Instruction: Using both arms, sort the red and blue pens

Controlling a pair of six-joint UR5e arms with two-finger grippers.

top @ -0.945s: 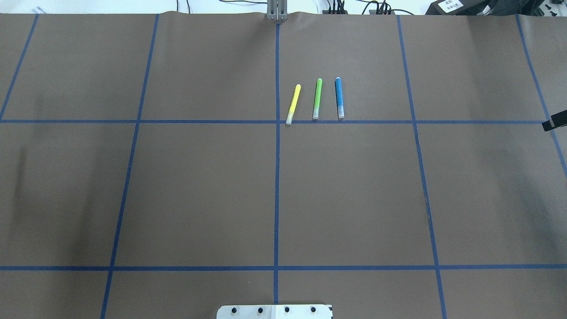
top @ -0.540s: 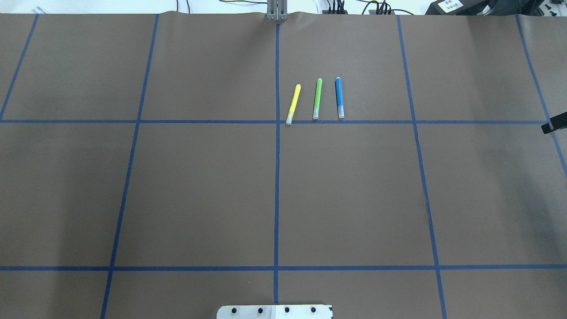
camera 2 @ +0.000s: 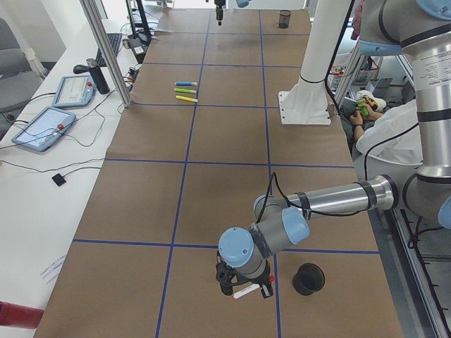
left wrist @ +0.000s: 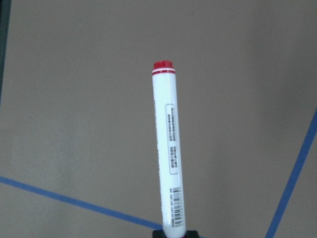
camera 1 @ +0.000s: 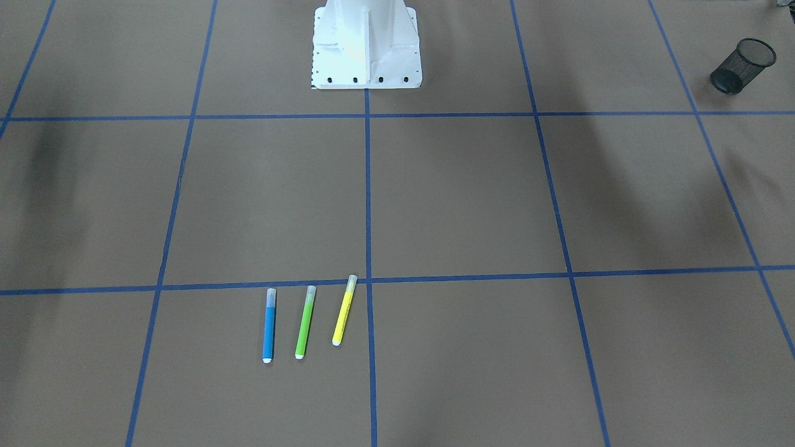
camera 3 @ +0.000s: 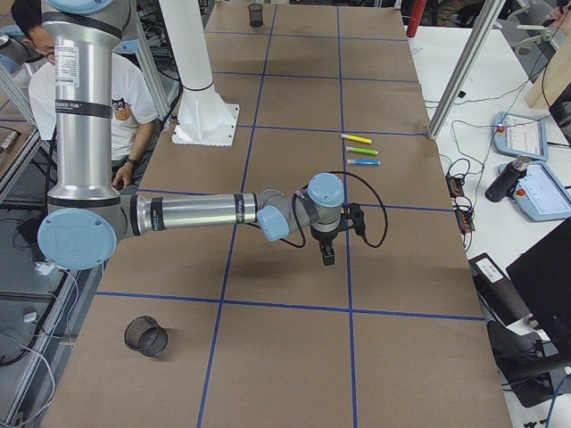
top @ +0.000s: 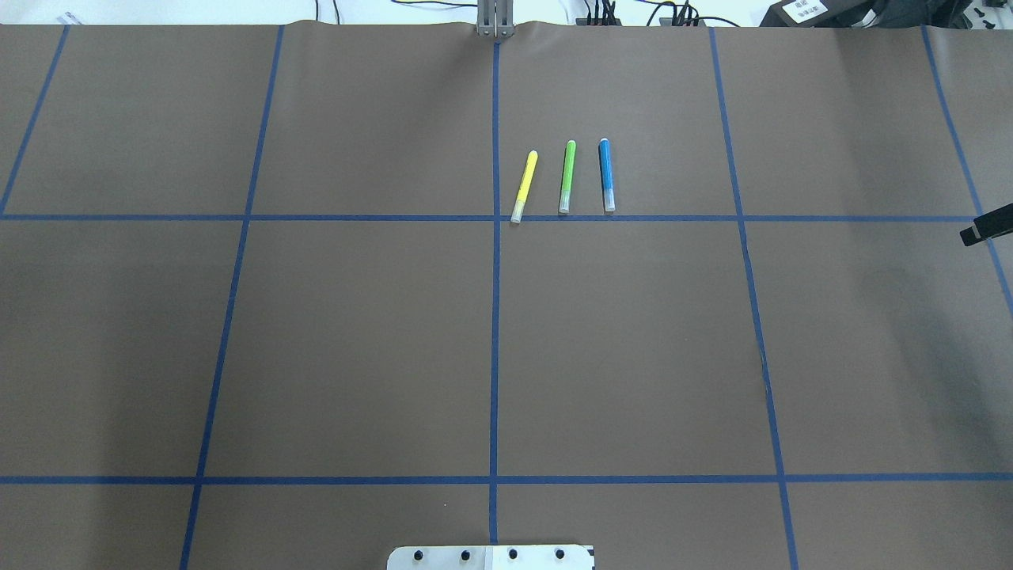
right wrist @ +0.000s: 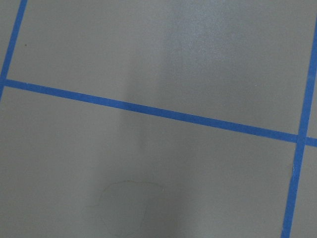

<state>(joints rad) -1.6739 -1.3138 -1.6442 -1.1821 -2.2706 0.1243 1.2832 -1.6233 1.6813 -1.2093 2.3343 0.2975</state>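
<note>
The red pen (left wrist: 167,148), a white barrel with a red end, sticks out from my left gripper (left wrist: 174,234), which is shut on its lower end. In the exterior left view this gripper (camera 2: 245,289) hangs low over the table beside a black mesh cup (camera 2: 308,279). The blue pen (top: 606,174) lies on the table, rightmost in a row of three. My right gripper (camera 3: 327,257) points down over bare table, well short of the pens. Only a black tip of it (top: 979,232) shows at the overhead view's right edge, and I cannot tell if it is open or shut.
A green pen (top: 567,176) and a yellow pen (top: 524,186) lie left of the blue one. A second mesh cup (camera 3: 145,335) stands on the right arm's side. The white pedestal base (camera 1: 366,46) stands at the table's near edge. A person sits behind the robot.
The black tip of my right gripper has crept down and inward at the overhead view's right edge. The shadow on the left of the table has faded. The pens have not moved.
</note>
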